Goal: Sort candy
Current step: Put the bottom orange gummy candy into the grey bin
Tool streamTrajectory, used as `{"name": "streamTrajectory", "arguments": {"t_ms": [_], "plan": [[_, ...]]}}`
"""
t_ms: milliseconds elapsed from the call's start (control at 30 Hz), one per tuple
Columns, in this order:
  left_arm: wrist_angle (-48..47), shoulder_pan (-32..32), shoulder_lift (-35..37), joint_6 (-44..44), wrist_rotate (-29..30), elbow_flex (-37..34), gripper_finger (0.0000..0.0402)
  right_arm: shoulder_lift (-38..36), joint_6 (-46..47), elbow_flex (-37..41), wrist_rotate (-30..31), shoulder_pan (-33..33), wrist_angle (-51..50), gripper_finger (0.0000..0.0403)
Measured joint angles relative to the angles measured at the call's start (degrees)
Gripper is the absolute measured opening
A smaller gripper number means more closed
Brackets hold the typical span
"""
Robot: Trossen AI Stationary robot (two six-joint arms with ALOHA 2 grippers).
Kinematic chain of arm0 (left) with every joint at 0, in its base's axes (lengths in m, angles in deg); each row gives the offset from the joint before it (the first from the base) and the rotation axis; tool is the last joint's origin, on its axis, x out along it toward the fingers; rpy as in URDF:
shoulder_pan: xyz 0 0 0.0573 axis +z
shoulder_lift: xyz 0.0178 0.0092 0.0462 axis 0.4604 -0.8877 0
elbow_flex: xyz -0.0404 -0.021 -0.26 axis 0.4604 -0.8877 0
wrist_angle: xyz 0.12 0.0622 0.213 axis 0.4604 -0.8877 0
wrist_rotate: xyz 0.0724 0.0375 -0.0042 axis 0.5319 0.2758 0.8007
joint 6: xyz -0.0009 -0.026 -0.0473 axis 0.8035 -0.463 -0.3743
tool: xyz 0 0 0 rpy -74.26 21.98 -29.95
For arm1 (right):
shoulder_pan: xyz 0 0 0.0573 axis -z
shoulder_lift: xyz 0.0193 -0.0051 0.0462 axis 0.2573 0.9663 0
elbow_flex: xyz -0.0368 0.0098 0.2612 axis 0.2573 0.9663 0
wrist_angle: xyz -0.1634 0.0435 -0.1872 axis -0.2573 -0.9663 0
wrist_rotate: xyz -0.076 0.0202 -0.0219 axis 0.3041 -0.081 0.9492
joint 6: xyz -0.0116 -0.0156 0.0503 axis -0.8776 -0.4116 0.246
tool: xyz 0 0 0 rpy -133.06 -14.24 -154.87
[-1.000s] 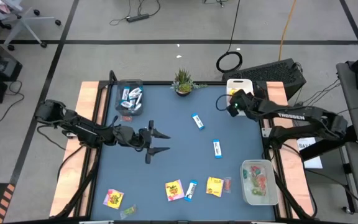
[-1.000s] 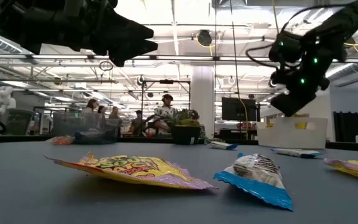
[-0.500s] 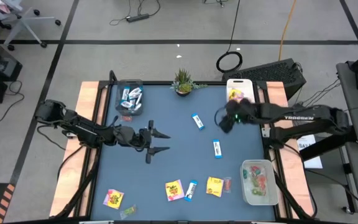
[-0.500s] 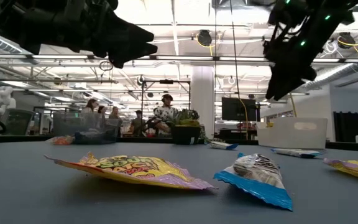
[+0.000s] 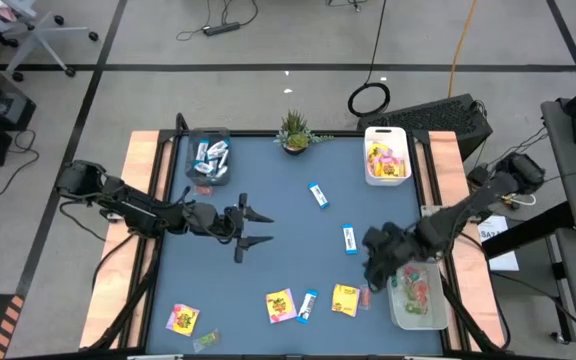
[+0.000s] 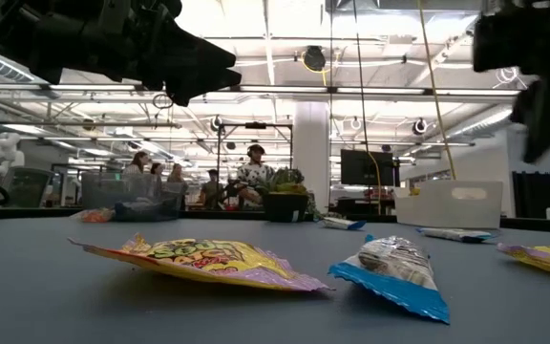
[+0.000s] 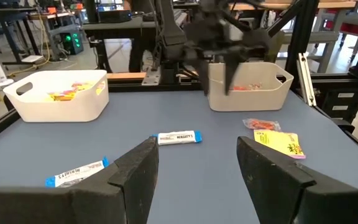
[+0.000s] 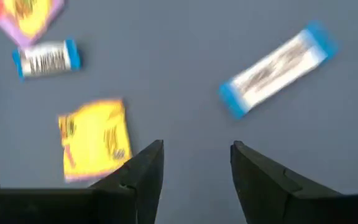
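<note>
Candy lies scattered on the blue table (image 5: 268, 180): blue-and-white bars (image 5: 317, 195) (image 5: 349, 238) (image 5: 308, 304), yellow packets (image 5: 280, 304) (image 5: 345, 299) (image 5: 182, 319) and a small red piece (image 5: 365, 296). My left gripper (image 5: 260, 227) hovers open left of the table's middle, pointing toward the right edge, with nothing between its fingers. My right gripper (image 5: 376, 265) hangs open over the near right part of the table, tilted down. Below it in the right wrist view lie a yellow packet (image 8: 95, 140) and a blue bar (image 8: 278, 62).
A clear bin (image 5: 208, 160) with blue bars stands at the far left. A white bin (image 5: 386, 157) with yellow packets stands at the far right, and a bin (image 5: 418, 292) with red and green pieces at the near right. A potted plant (image 5: 294, 132) sits at the far edge.
My right gripper has swung from above the far-right white bin toward the table's near edge, to beside the near-right bin, and has tipped downward. My left gripper has kept still. The candy on the table has not moved.
</note>
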Motion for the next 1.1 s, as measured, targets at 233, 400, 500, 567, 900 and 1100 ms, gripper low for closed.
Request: {"name": "streamTrajectory", "arguments": {"t_ms": [233,400,500,567,900,1100], "plan": [[-0.04,0.00,-0.02,-0.02,0.01,-0.01,0.0223,10.27,8.57,-0.27,-4.84,-6.35,3.93,0.0202],[-0.04,0.00,-0.02,-0.02,0.01,-0.01,0.0223,17.10,9.25,-2.71,-8.52,-6.67,3.81,0.0219],[-0.04,0.00,-0.02,-0.02,0.01,0.01,0.0223,20.27,7.51,-4.93,-9.77,-6.71,3.41,0.0218],[-0.06,0.00,-0.02,-0.04,0.01,0.01,0.0223,21.30,7.07,-6.31,-10.07,-6.73,3.75,0.0214],[-0.09,0.00,-0.02,-0.04,0.01,0.01,0.0223,22.33,4.86,-9.51,-12.46,-6.71,1.29,0.0197],[-0.09,0.00,-0.02,-0.02,0.01,0.01,0.0223,22.33,1.09,-14.43,-9.39,-6.67,-3.66,0.0201]]}}
